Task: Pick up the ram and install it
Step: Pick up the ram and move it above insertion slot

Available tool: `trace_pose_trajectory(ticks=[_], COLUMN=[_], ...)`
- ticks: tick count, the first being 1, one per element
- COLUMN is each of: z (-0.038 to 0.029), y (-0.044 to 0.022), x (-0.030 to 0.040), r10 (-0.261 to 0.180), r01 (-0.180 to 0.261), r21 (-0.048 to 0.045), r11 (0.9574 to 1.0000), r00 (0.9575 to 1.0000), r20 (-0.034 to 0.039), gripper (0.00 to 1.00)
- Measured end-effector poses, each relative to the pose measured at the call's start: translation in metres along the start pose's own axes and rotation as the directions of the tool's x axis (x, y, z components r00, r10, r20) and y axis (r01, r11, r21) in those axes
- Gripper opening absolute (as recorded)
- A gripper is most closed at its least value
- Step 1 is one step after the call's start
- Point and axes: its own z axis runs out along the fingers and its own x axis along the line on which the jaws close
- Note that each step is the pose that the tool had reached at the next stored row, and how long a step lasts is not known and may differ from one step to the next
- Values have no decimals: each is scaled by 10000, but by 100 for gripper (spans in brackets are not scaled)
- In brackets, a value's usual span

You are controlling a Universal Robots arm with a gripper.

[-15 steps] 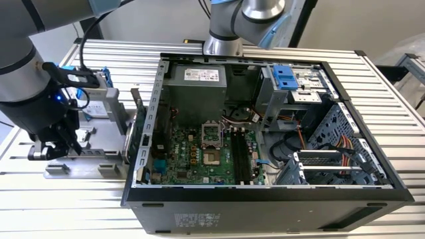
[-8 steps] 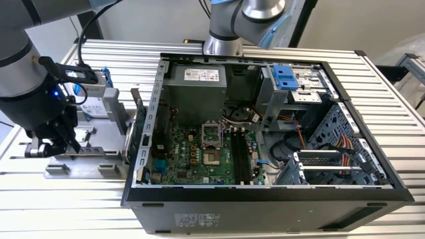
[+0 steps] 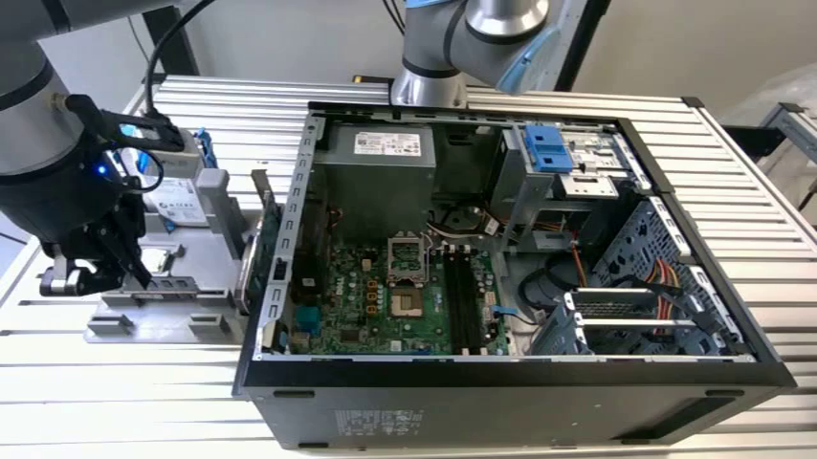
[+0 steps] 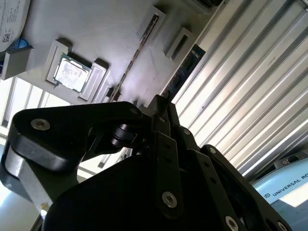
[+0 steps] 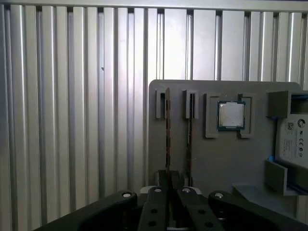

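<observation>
The ribbed metal surface (image 3: 153, 402) carries an open computer case (image 3: 511, 392) at its middle and, toward the exterior view's left, a grey holder (image 3: 153, 320) over which the arm (image 3: 38, 143) reaches down. The step in hand reads as the pick-up: nothing of the install is done, and the long black memory slots (image 3: 462, 292) on the board inside the case look unfilled. In the first wrist view the pincer (image 5: 169, 179) is drawn in narrow, its fingertips (image 5: 163, 182) tight on either side of the ram (image 5: 167, 134), so it appears to be gripping the near end of that stick. The ram is held on edge above the holder, lifted out of its brackets, on the side nearest the holder's rim. A second stick (image 5: 189, 139) stands just beside it, parallel. Getting the ram free called, I judge, for a straight pull out of the brackets with no twist, since the neighbouring stick is close. Farther along the holder sit the hard drive (image 5: 291, 139) and the small square processor (image 5: 231, 115).
</observation>
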Motion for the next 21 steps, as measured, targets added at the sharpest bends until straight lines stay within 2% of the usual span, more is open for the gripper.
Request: trace_pose_trajectory(ticks=[21], z=[-281], y=[2], x=[-9], r10=[0], r01=[0], r21=[0], r11=[10000], r00=[10000], r20=[-1], gripper=[0])
